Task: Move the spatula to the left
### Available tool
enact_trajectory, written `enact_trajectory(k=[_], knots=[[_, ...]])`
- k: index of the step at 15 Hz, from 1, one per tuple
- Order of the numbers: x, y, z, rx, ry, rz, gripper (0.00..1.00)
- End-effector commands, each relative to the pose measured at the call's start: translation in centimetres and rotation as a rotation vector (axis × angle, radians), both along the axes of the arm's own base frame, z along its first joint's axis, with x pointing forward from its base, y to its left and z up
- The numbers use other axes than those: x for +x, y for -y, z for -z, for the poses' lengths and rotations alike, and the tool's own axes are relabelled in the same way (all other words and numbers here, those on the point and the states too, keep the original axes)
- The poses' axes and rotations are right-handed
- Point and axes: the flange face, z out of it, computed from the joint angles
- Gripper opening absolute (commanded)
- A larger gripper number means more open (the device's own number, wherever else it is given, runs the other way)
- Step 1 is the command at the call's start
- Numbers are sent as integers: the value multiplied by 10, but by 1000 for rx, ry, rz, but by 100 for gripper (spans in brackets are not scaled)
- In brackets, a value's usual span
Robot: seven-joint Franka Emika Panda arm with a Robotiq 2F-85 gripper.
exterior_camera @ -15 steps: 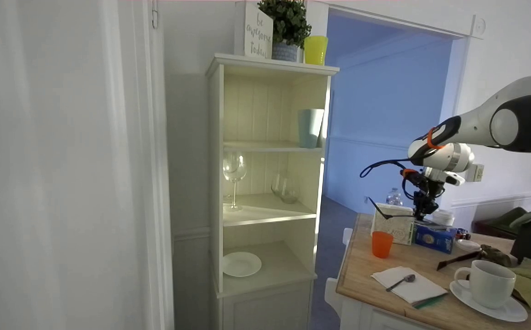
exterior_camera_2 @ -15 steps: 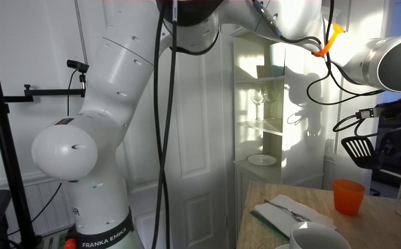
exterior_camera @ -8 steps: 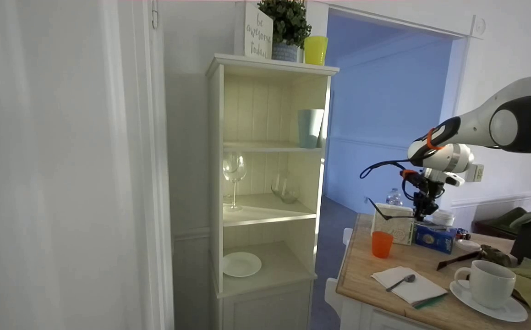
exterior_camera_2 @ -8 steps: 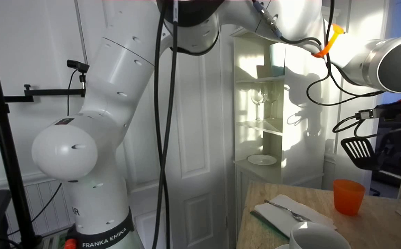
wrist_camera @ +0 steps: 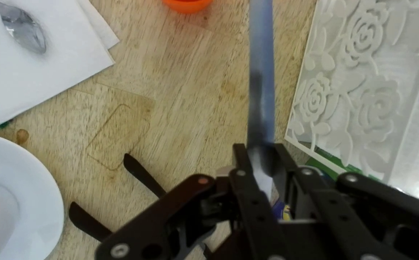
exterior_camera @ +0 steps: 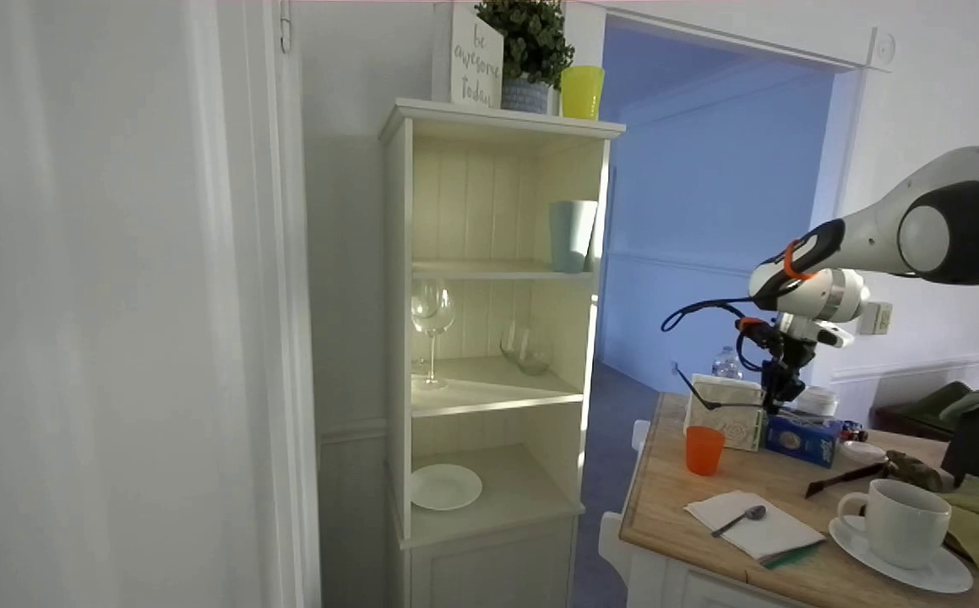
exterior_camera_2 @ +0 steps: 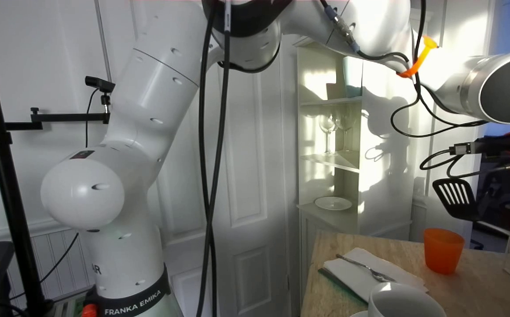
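Spatula (exterior_camera_2: pixel 469 213) clamped in my claw (wrist_camera: pixel 261 153), up over table (exterior_camera: pixel 662 498)

Wrist view: my fingers (wrist_camera: pixel 242 160) sit one each side of the handle (wrist_camera: pixel 263 101), closed in on it. Handle blurry, running straight up and out the top. Rose-cutout holder (wrist_camera: pixel 372 108) to the right, orange cup (wrist_camera: pixel 187 4) just poking in at top edge. Napkin (wrist_camera: pixel 50 79) with spoon (wrist_camera: pixel 25 30) on it, upper left. White saucer (wrist_camera: pixel 46 209) lower left; two dark prongs (wrist_camera: pixel 142 175) between saucer and my claw.

In an exterior view, the black slotted blade (exterior_camera_2: pixel 459 208) hangs tilted, higher in frame than the orange cup, gap showing between them. Handle goes right to my claw, dark at the frame edge, grip hard to read there. White mug (exterior_camera_2: pixel 406 303) at bottom edge, partly cut off.

In an exterior view, my claw is small, close to the blue box (exterior_camera: pixel 797 441). Handle about level, leaving my fingers toward picture left; blade kinks upward, nearly edge-on. Spatula overlaps the holder; can't tell if they touch. Clear bottle (exterior_camera: pixel 726 365) behind the holder. Plate (exterior_camera: pixel 447 487) on a cabinet (exterior_camera: pixel 497 570) shelf, well apart.
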Motion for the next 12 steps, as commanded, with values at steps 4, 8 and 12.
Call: enact_trajectory(k=[4,8,12], knots=[[18,-14,14,28,0,106,6],[35,-20,22,20,17,177,6],[45,-22,36,6,13,221,6]])
